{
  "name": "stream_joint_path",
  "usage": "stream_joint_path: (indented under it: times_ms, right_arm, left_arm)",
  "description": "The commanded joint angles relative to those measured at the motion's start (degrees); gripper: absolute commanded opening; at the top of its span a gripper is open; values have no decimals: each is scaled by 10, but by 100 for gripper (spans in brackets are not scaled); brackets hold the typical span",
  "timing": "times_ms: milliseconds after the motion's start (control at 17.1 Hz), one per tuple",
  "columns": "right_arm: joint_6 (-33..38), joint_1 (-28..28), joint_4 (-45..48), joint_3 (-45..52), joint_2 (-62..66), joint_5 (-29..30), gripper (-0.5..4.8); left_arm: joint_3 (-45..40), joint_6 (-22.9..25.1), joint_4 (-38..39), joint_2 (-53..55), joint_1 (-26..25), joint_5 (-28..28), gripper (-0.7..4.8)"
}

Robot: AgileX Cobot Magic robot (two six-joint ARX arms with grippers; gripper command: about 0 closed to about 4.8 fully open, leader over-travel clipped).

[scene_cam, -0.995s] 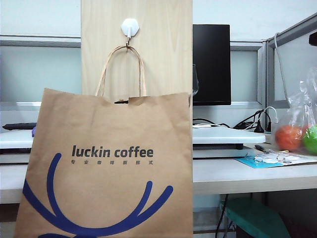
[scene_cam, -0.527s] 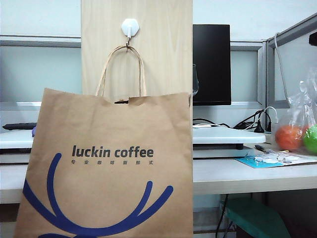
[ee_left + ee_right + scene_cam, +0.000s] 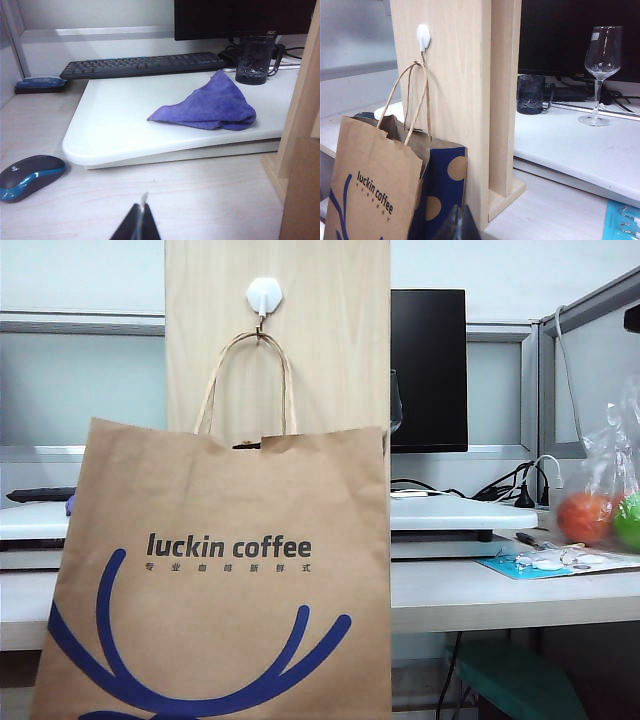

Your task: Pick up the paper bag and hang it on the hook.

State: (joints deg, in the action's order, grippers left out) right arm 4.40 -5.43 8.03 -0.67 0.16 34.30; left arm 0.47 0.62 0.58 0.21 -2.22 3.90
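Note:
The brown paper bag (image 3: 220, 570) with dark "luckin coffee" text hangs by both twisted handles (image 3: 247, 380) from the white hexagonal hook (image 3: 263, 295) on the pale wooden board (image 3: 330, 340). The right wrist view shows the same bag (image 3: 375, 190) with its navy side, under the hook (image 3: 423, 36). My right gripper (image 3: 460, 212) is shut and empty, low beside the bag's navy side and apart from it. My left gripper (image 3: 142, 212) is shut with nothing in it, low over the desk and away from the bag. Neither gripper shows in the exterior view.
A purple cloth (image 3: 210, 107) lies on a white raised platform (image 3: 125, 130), with a mouse (image 3: 30, 176), keyboard (image 3: 140, 65) and dark cup (image 3: 254, 60) around it. A wine glass (image 3: 602, 70) stands near the monitor (image 3: 428, 370). A clear bag of fruit (image 3: 600, 500) sits at the right.

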Motion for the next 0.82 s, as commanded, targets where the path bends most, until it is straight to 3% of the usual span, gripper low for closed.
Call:
stream_joint_path:
  times_ms: [59, 234, 351, 819]
  right_arm:
    - [-30, 0, -33, 4, 0, -99, 0]
    - [-28, 2, -48, 4, 0, -285, 0]
    - [-29, 2, -47, 4, 0, -360, 0]
    - [-30, 0, -65, 4, 0, -357, 0]
  left_arm:
    - [1, 4, -11, 0, 0, 2, -5]
    - [1, 4, -11, 0, 0, 2, -5]
    - [1, 4, -11, 0, 0, 2, -4]
    - [1, 4, -11, 0, 0, 2, -5]
